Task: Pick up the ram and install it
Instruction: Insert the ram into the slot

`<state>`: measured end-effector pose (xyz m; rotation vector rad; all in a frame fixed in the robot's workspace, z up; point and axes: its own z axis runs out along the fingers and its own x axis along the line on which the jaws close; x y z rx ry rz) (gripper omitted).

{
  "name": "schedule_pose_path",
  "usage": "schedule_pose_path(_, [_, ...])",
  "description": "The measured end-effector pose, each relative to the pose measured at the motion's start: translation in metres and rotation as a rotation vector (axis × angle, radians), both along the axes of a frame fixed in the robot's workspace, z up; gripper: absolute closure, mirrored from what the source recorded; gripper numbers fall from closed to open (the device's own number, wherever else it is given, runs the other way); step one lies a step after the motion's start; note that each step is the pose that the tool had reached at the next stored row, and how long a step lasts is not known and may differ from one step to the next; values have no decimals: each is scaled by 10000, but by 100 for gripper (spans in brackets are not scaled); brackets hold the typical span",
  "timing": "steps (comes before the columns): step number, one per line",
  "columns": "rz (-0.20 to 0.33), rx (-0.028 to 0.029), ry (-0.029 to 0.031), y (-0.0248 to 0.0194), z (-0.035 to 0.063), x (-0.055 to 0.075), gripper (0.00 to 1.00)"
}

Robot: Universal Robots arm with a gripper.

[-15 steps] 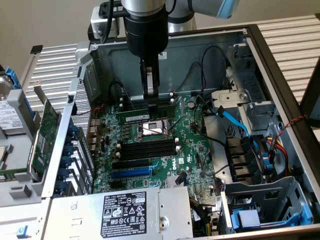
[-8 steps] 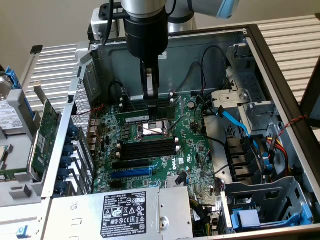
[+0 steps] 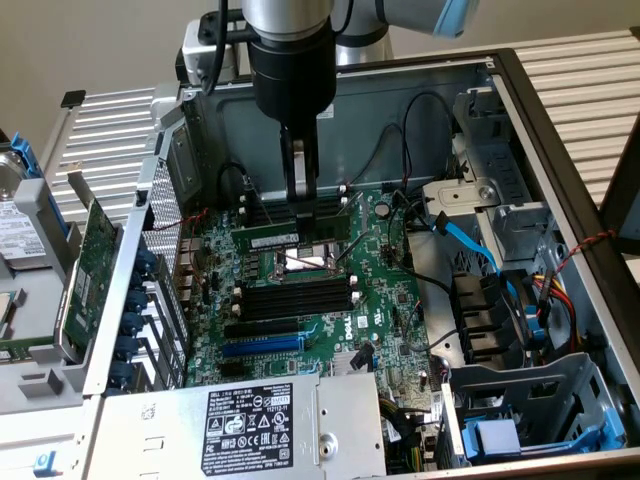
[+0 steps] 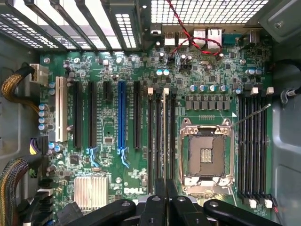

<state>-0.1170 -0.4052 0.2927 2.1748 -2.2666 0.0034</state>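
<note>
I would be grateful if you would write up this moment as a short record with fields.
Setting: open computer case, motherboard exposed
Gripper: gripper shut, reaching down into the case over the memory slots
Ram: ram on edge at those slots, beside the CPU socket, just under the fingertips
Contact: cannot tell whether the gripper holds the ram
Also present: green expansion card outside the case wall, at the exterior view's left
</note>
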Motion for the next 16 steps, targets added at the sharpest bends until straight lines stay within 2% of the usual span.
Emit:
schedule_pose_path(5, [-1,9,11,0,-23,-1,88])
schedule_pose_path(10, [-1,78,46,-5,-53,-1,88])
schedule_pose_path(11, [-1,90,60,-7,-57,0,88])
schedule_pose_path(14, [-1,131,157,-16,-66,0,88])
schedule_pose_path(16, [-1,180,213,-27,-76,0,88])
